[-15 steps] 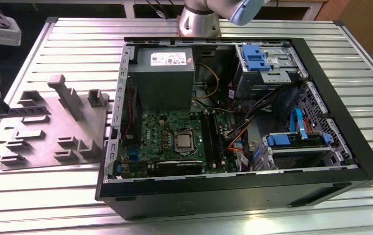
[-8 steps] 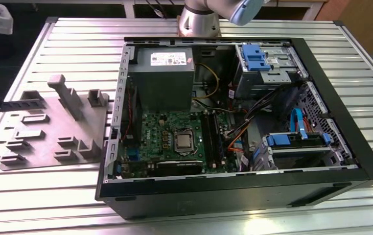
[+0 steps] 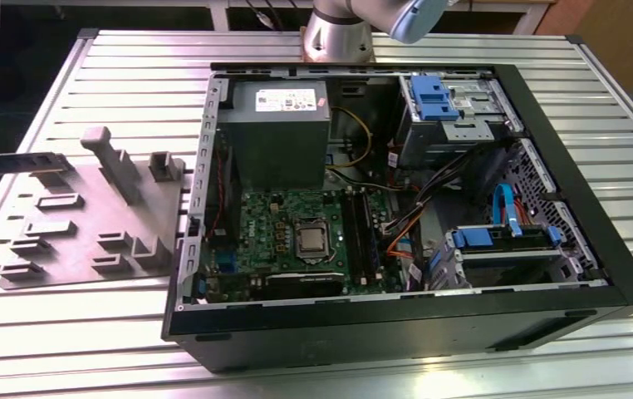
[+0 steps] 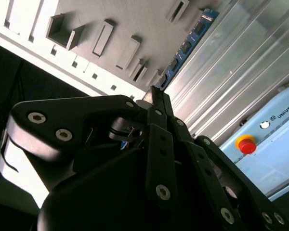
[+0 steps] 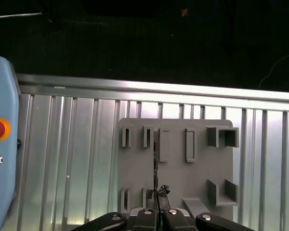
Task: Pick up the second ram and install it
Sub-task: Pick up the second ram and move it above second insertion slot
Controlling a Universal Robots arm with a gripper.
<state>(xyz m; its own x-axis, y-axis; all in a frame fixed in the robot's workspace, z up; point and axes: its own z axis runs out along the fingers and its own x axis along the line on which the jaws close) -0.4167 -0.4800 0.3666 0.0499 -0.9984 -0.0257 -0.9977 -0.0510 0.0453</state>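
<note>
Ram seemingly between gripper tips

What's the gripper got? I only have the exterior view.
Observer: In the second wrist view the gripper is shut on the second ram, holding it by one end.
Operator: Over the case or the fixture?
Observer: The fixture. In the first wrist view the stick shows edge-on over the grey tray, beside its slot holders. I cannot tell whether it touches the tray.
</note>
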